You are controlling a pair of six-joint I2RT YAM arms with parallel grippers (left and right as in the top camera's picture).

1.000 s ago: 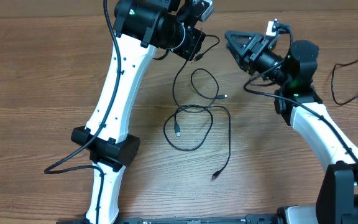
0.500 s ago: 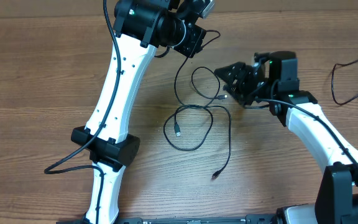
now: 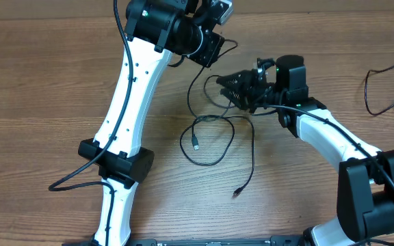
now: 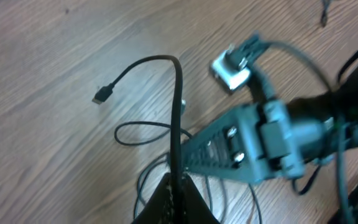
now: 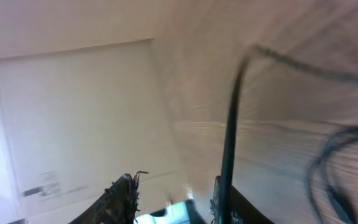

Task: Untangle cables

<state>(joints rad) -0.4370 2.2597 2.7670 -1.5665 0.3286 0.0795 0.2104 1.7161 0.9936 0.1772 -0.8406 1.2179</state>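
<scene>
The right arm has swung left since a second ago. Its gripper now hangs over the small upper loop of the cables, fingers apparently apart, though its wrist view is blurred. The left gripper is closed on one strand, raised off the table. The other loops lie mid-table, overlapping.

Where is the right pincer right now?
In the overhead view, the right pincer is at the upper middle of the table. It sits over the top loop of the cables, just nearer the robot than the left pincer.
</scene>
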